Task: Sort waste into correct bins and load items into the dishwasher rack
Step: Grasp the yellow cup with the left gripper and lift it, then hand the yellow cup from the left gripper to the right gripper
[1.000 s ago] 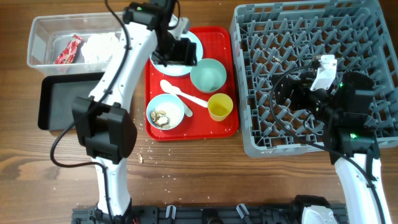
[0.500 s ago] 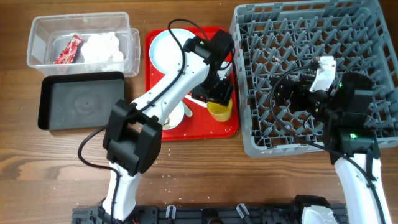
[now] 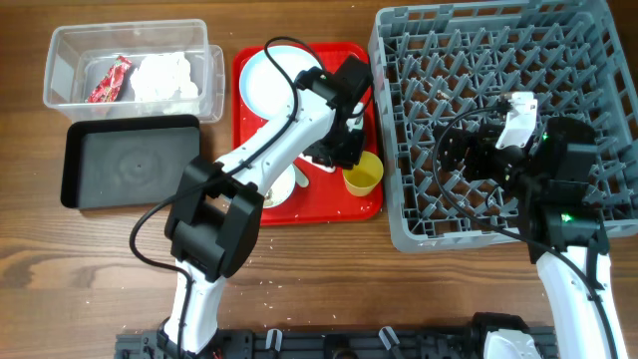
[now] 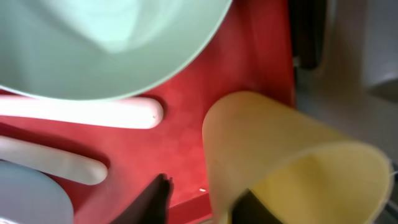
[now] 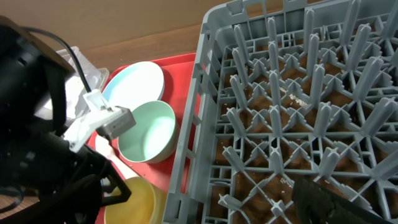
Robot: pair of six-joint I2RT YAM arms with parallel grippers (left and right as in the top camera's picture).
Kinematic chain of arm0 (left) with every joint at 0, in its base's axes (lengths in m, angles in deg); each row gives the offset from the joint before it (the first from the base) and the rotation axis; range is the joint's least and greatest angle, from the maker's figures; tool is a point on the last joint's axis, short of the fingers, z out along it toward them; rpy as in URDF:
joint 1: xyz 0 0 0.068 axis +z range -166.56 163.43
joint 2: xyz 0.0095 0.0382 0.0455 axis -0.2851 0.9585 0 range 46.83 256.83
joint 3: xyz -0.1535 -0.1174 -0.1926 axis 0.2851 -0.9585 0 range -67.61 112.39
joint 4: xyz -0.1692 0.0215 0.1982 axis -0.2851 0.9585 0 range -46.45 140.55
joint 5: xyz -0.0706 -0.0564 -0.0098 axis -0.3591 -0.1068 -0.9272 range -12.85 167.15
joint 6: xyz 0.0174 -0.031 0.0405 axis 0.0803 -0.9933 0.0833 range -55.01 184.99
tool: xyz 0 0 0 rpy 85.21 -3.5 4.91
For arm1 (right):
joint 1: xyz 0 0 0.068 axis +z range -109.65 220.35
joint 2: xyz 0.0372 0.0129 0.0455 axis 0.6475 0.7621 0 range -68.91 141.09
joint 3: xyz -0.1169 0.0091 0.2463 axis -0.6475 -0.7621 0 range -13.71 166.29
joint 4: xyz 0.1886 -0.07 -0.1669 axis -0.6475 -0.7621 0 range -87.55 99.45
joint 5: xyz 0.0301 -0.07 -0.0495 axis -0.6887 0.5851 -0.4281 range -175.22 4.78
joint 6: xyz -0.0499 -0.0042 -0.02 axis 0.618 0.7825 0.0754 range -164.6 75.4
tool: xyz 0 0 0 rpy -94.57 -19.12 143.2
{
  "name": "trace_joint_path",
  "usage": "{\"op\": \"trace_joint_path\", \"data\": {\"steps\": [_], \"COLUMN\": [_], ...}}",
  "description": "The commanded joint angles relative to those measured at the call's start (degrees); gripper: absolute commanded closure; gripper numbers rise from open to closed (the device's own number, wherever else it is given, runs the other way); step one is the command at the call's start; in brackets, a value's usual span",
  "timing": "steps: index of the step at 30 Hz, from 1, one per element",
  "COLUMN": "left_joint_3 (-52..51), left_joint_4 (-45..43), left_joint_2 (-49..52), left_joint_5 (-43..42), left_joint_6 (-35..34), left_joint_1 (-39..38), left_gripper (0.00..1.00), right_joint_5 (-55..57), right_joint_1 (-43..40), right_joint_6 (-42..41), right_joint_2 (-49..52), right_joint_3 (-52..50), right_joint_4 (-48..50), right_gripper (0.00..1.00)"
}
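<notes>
The small yellow cup (image 3: 365, 176) sits tilted at the red tray's front right corner, next to the grey dishwasher rack (image 3: 498, 60). My left gripper (image 3: 346, 152) is open at its rim. In the left wrist view one finger is inside the cup (image 4: 286, 155) and the other outside, with a gap. The mint bowl (image 4: 112, 43), spoon (image 4: 81, 112) and fork (image 4: 50, 163) lie beside it. The pale blue plate (image 3: 267, 80) is at the tray's back. The scrap bowl (image 3: 277, 189) is mostly hidden by my arm. My right gripper (image 3: 455, 156) hovers open and empty over the rack.
The clear tub (image 3: 60, 50) at the back left holds the white napkin (image 3: 164, 75) and the red wrapper (image 3: 110, 80). The black tray (image 3: 130, 165) lies in front of it. The red serving tray (image 3: 344, 207) adjoins the rack. Crumbs (image 3: 231, 249) dot the table.
My left arm swung from the plate across the tray to the yellow cup. The cup has shifted slightly right and tipped. The right arm has not moved.
</notes>
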Motion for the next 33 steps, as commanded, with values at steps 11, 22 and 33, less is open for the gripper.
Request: {"op": "trace_joint_path", "data": {"steps": [11,22,33], "left_joint_3": [0.2,0.2,0.2], "left_joint_4": [-3.17,-7.02,-6.97], "left_joint_2": [-6.84,-7.06,-7.06], "left_joint_5": [-30.49,-73.68,-73.5], "left_joint_6": [6.56,13.62,13.64], "left_joint_1": [12.72,24.0,20.87], "left_gripper": [0.96,0.96,0.96], "right_joint_5": [-17.44,-43.3,-42.93], "right_joint_1": [0.39,8.26,12.04], "right_joint_6": [-6.27,-26.05,-28.96], "right_joint_2": [2.03,26.91,29.75], "right_joint_3": [1.33,1.33,1.33], "right_joint_4": [7.26,55.71,68.76], "right_gripper": [0.01,0.02,0.07]}}
